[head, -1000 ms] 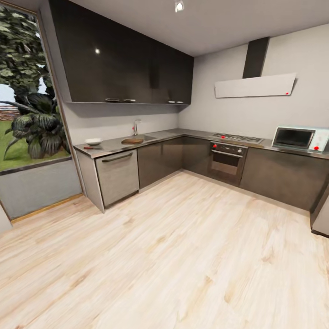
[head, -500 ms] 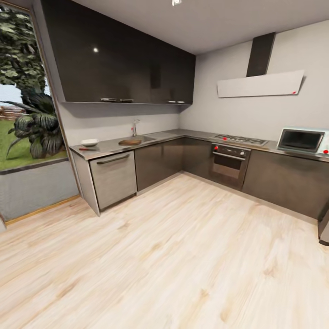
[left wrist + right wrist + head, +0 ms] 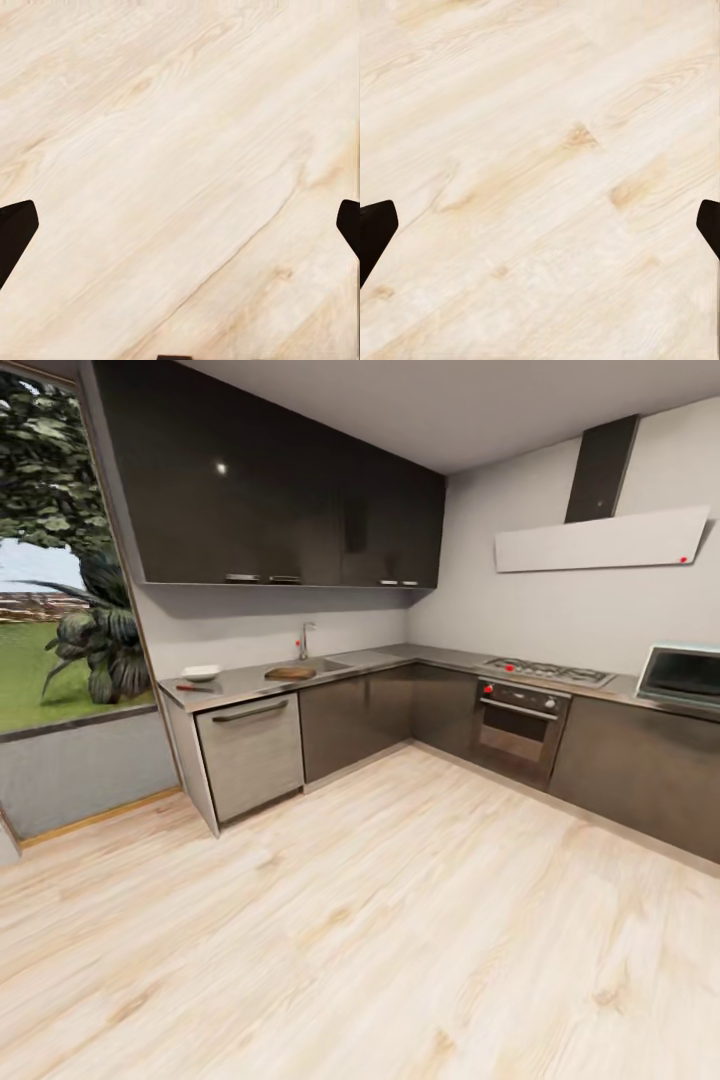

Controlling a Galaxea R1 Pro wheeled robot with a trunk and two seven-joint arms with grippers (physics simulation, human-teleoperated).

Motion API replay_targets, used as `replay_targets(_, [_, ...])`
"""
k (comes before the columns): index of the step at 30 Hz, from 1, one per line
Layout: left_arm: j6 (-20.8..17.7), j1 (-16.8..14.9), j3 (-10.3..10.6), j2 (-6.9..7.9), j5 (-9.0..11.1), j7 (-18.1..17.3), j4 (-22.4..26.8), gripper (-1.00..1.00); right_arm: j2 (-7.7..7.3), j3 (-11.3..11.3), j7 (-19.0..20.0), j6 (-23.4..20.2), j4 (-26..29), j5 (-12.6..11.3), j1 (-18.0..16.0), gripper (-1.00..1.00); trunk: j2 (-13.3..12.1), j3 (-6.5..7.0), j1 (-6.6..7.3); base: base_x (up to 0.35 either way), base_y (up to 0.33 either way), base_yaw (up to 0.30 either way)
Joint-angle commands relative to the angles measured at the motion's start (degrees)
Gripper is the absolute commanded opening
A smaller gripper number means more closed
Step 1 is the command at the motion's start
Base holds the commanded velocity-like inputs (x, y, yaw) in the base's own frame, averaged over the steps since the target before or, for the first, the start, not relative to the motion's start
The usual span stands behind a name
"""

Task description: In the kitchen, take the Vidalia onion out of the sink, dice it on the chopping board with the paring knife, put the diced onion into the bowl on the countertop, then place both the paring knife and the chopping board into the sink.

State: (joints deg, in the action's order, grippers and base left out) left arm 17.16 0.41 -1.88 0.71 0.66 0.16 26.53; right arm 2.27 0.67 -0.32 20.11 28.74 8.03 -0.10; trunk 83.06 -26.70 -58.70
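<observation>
Across the pale floor (image 3: 400,920), the countertop (image 3: 250,682) carries chopping board (image 3: 290,673) beside sink (image 3: 322,663), bowl (image 3: 201,672) and paring knife (image 3: 193,688) leftward; onion hidden. My left gripper (image 3: 180,225) and right gripper (image 3: 540,225) hang spread, fingertips in view.

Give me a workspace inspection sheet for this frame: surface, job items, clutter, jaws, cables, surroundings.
Surface: countertop dark, glossy, far across the pale wood floor.
Job's things: bowl and paring knife near the counter's left end; chopping board beside the sink; onion too small to tell.
Clutter: nothing seen.
Grippers: left gripper and right gripper jaws wide apart, empty, over floor.
Cables: nothing seen.
Surroundings: oven, hob, window.
</observation>
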Motion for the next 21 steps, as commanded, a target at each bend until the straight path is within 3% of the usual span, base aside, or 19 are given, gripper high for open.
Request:
replay_targets(1, [0.1, 0.0, -0.1, -0.01, 0.1, 0.0, 0.1, 1.0, 0.01, -0.1, 0.0, 0.1, 0.0, 0.4, 0.0, 1.0, 0.0, -0.04, -0.03, 0.244, -0.233, 0.126])
replay_targets(21, [0.1, 0.0, -0.1, 0.07, 0.1, 0.0, 0.0, 1.0, 0.03, 0.0, 0.0, 0.1, 0.0, 0.4, 0.0, 1.0, 0.0, -0.04, -0.03, 0.249, -0.229, 0.019])
